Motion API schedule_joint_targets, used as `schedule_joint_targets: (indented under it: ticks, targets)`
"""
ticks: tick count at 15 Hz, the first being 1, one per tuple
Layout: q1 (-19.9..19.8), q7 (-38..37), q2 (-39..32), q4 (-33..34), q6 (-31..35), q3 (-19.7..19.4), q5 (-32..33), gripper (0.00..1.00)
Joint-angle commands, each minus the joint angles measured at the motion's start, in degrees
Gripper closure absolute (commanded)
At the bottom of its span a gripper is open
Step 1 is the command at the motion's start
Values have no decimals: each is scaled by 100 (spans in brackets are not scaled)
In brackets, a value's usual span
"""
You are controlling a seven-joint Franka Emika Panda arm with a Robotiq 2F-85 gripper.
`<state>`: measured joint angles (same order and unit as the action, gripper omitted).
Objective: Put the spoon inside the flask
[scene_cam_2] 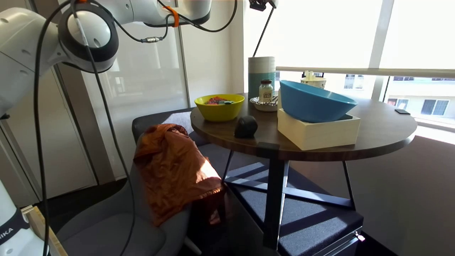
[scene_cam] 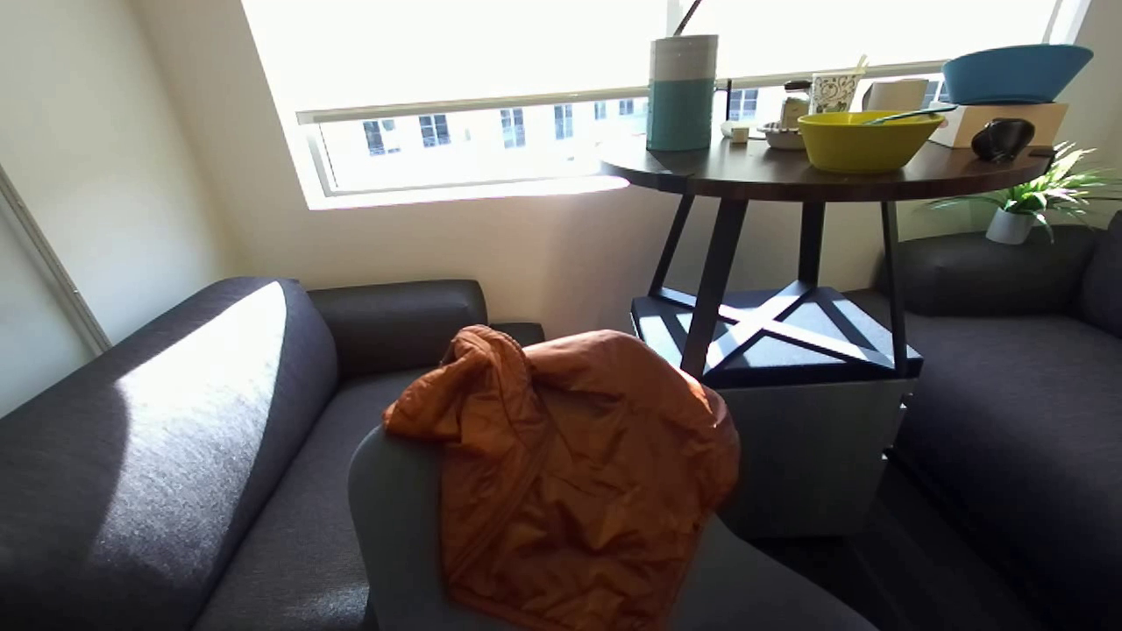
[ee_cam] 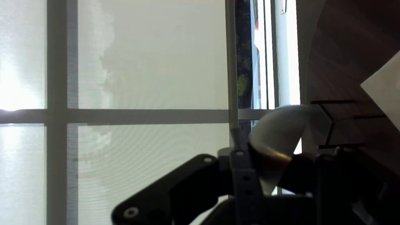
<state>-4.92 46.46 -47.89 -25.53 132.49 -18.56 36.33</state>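
The flask [scene_cam: 682, 103] is a tall cylinder, grey-white above and teal below. It stands upright on the round table and also shows in an exterior view [scene_cam_2: 261, 69]. The spoon [scene_cam_2: 264, 30] has a long dark handle that slants down to the flask's rim. The handle [scene_cam: 688, 17] leans in both exterior views; its lower end is lost from sight at the rim. In the wrist view, the spoon's rounded head [ee_cam: 279, 128] sits between the fingers of my gripper [ee_cam: 271, 161], which looks shut on it. The gripper [scene_cam_2: 259, 4] is cut off by the frame's top edge, above the flask.
The table [scene_cam_2: 384, 137] also bears a yellow bowl [scene_cam_2: 219, 111] with red contents and a utensil, a jar [scene_cam_2: 266, 93] in a patterned dish, a black object [scene_cam_2: 246, 126], and a blue bowl [scene_cam_2: 314, 103] on a wooden box [scene_cam_2: 320, 135]. The window blind [ee_cam: 153, 56] is behind.
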Motion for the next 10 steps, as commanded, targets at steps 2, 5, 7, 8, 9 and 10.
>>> schedule_joint_targets:
  ticks: [2,5,7,8,9,10]
  targets:
    - [327,-115,-130,0,268,-522,717,99]
    - [466,-64,-232,-43,249,-607,1076,99]
    - [548,-123,-325,-39,291,-596,1262,99]
    - [586,-161,-374,-39,318,-576,1334,98]
    - [618,-194,-409,-53,318,-541,1367,98]
    - [551,-122,-300,-138,219,-422,1249,99]
